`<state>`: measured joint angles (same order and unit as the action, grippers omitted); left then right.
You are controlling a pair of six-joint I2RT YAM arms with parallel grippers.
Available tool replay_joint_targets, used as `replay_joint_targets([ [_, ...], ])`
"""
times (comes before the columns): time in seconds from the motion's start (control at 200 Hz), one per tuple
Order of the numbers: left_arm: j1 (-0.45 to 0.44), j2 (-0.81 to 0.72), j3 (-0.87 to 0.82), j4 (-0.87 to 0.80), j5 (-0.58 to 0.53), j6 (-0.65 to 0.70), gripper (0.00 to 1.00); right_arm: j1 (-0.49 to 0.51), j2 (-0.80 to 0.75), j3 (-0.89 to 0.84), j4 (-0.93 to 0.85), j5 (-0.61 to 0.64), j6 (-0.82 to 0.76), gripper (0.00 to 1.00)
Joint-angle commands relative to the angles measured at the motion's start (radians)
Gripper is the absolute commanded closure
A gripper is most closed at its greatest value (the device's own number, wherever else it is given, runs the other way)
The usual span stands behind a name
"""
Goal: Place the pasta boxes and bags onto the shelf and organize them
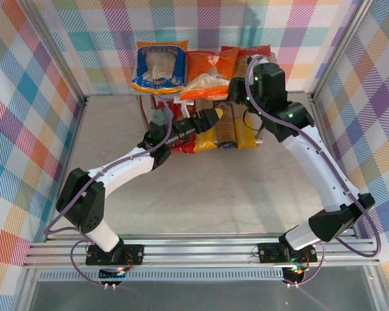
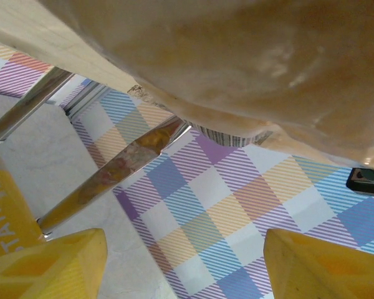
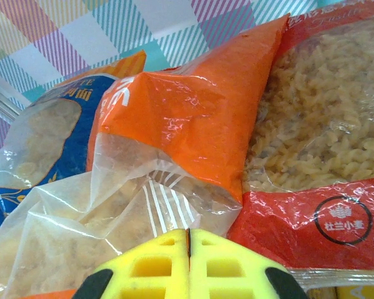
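Plaid walls, grey table [image 1: 201, 194]; atop the far shelf [image 2: 112, 177] the orange bag [image 3: 193, 118] lies between blue bag [image 1: 159, 65] and red bag [image 3: 324, 124]. It looks soft and slippery, best pinched by its film seam. Right gripper [image 3: 188, 235] closed at its near edge, left gripper [image 2: 184, 240] spread, empty

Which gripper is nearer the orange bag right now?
Right. The right gripper, shut, sits right at the orange bag, at its clear end. The left gripper, open, is lower, pointing in under the top board of the shelf.
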<state>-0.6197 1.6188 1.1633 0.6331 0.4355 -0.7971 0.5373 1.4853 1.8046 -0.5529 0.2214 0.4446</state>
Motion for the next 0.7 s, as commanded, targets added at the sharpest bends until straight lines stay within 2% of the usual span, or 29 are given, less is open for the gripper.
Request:
replay_joint_targets([
  [0.0,0.000,0.012,0.050,0.070,-0.013,-0.011,0.33,0.004,-0.023,0.032,-0.061,-0.004,-0.031,0.95],
  [0.085,-0.001,0.010,0.053,0.058,-0.006,-0.007,0.33,0.004,-0.005,0.074,-0.100,-0.031,-0.037,0.66],
  [0.125,-0.001,0.008,0.055,0.049,0.000,-0.003,0.33,0.004,-0.008,0.084,-0.094,-0.040,-0.043,0.59],
  [0.285,-0.001,-0.003,0.056,-0.024,0.051,0.040,0.32,0.004,0.014,0.228,-0.120,-0.021,-0.106,0.55],
  [0.395,-0.002,-0.036,0.049,-0.195,0.077,0.135,0.31,0.006,0.098,0.402,-0.201,-0.020,-0.168,0.49],
  [0.485,-0.002,-0.083,0.037,-0.378,0.057,0.237,0.30,0.005,0.238,0.632,-0.340,-0.026,-0.219,0.52],
  [0.585,0.000,-0.140,0.024,-0.569,0.008,0.340,0.30,0.006,0.406,0.894,-0.469,-0.021,-0.249,0.64],
  [0.635,-0.002,-0.167,0.016,-0.630,-0.015,0.377,0.30,0.006,0.449,0.932,-0.476,-0.007,-0.257,0.70],
  [0.695,0.000,-0.194,0.011,-0.690,-0.038,0.413,0.30,0.006,0.461,0.898,-0.448,0.019,-0.259,0.73],
])
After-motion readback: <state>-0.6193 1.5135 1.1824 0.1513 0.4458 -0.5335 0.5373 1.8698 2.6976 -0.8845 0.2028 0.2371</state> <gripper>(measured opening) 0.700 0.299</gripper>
